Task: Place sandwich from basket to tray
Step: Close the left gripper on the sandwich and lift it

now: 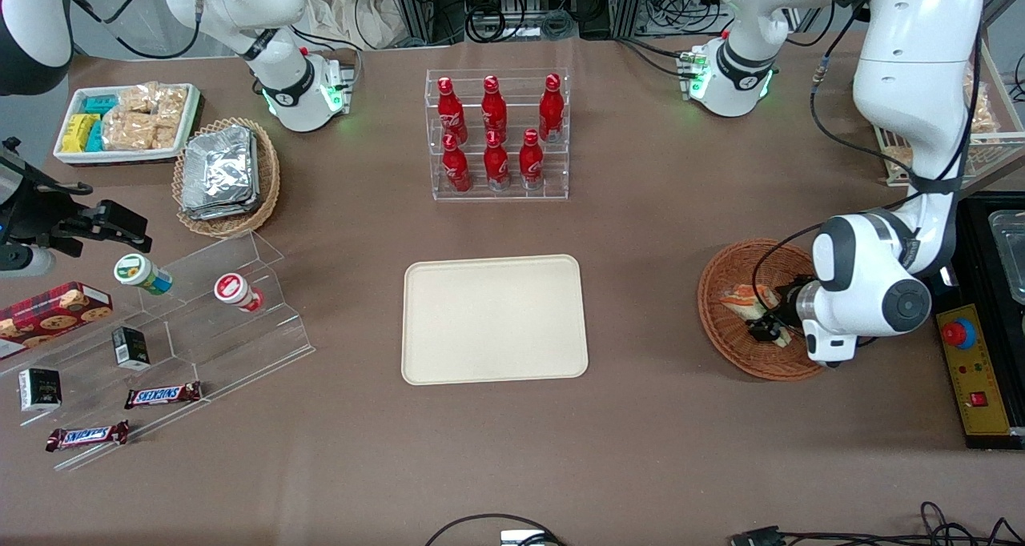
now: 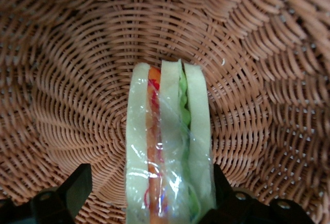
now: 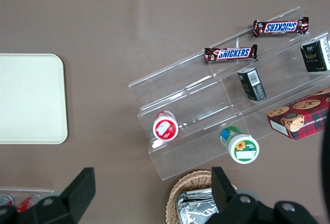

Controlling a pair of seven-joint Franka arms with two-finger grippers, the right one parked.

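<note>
- The table (image 1: 681, 450) has wide bare cloth between the basket and the tray, so a sideways carry looks unobstructed; nothing stands in that lane.
- The tray (image 1: 493, 319) lies flat and bare, toward the parked arm's end from the basket; its low rim should not catch a lowered load.
- The basket (image 1: 721, 290) is shallow, yet its woven wall rises around the sandwich, so a lift straight up before any sideways travel seems wise.
- The gripper (image 2: 149, 193) is down inside the basket, its 2 fingers (image 2: 77, 188) spread wide, 1 on each side of the wedge, not visibly pressing it.
- The sandwich (image 2: 170, 147) rests on the basket floor, standing on edge with its layers facing the wrist camera. It likely is light and soft, and the clear wrap slippery; a gentle squeeze across the 2 outer bread faces should hold without crushing.
</note>
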